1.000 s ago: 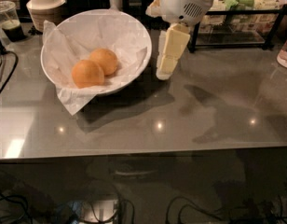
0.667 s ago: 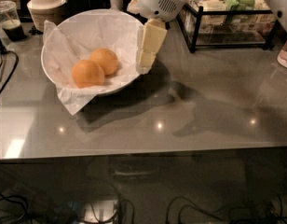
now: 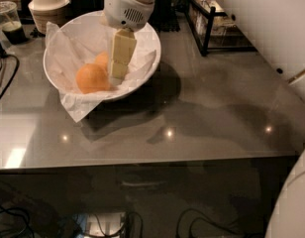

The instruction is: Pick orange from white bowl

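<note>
The white bowl (image 3: 148, 39) stands at the back left of the grey table, lined with crumpled white paper. Two oranges lie in it: one (image 3: 91, 78) at the front left, and one (image 3: 102, 59) behind it, partly hidden by the gripper. My gripper (image 3: 119, 71) reaches down from the white arm (image 3: 127, 6) above the bowl. Its tip is just right of the front orange and in front of the rear one. It touches neither orange.
A small cream lidded container (image 3: 47, 0) and a plastic cup with dark liquid (image 3: 9, 22) stand behind the bowl at the left. A black wire rack (image 3: 212, 24) is at the back right. Cables (image 3: 1, 78) lie at the left edge.
The gripper has moved left, from beside the bowl's right rim to over the bowl, above the oranges. The oranges have not moved in the bowl.
</note>
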Available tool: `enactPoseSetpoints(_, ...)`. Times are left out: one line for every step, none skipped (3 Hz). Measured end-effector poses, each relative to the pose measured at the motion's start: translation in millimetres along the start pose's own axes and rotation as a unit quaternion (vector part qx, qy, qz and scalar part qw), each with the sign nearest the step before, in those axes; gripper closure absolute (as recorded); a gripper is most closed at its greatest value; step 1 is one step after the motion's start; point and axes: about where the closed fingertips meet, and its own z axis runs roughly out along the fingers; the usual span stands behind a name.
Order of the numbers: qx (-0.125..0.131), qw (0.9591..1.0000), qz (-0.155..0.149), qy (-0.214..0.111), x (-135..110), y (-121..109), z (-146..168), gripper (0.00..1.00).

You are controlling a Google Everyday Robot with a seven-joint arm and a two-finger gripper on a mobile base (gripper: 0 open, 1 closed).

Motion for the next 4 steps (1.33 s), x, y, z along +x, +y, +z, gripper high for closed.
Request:
enactPoseSetpoints(0.000,1.0000,0.000,0.000,0,0,0,0.00)
enactPoseSetpoints(0.007,0.9994,-0.031,-0.015,-17,-21,7,0.00)
enactPoseSetpoints(-0.001,0.9969,-0.071,-0.032,-37,-42,21,0.00)
enactPoseSetpoints(-0.040,0.9878,-0.139,-0.058,-51,-51,36,0.00)
